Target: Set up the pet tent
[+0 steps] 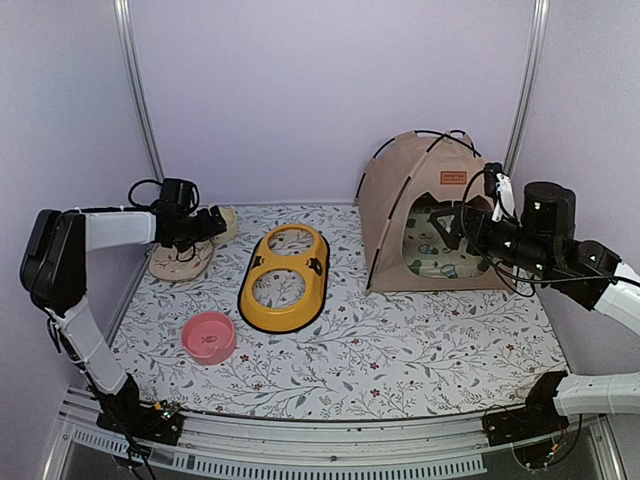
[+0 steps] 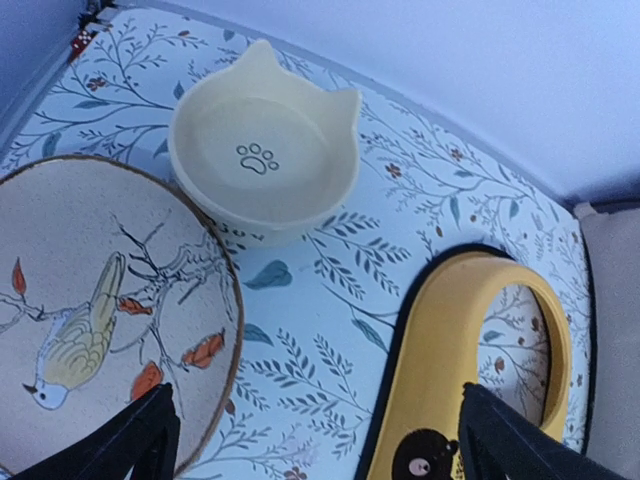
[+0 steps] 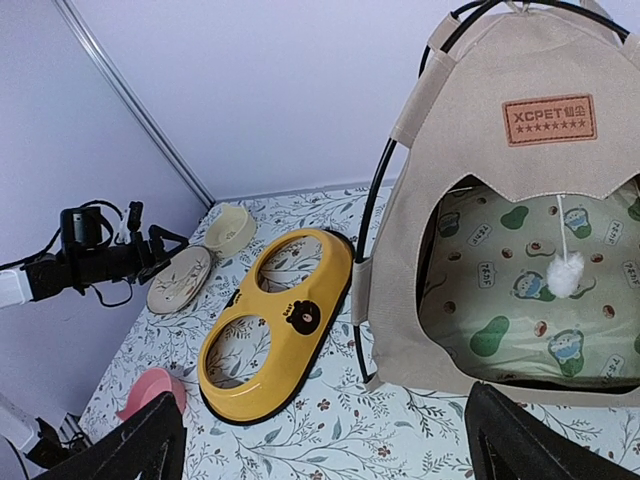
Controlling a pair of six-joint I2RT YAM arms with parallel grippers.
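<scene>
Our right gripper hangs with its black fingers spread wide and nothing between them. It faces the doorway of the tan fabric pet tent with thin black crossing poles, which stands upright at the far right of the floral-clothed table. Inside lies a cream mat with green prints, and a white pompom dangles in the opening. We judge the tent light and apt to slide if nudged. Its cloth is soft and would bunch, so the springy pole by the door edge or the stitched hem looks the firmer hold. Our left gripper, likewise wide and empty, hovers well apart from the tent, over a bird-painted plate and a cream cat-eared bowl, beside the yellow double-bowl feeder.
</scene>
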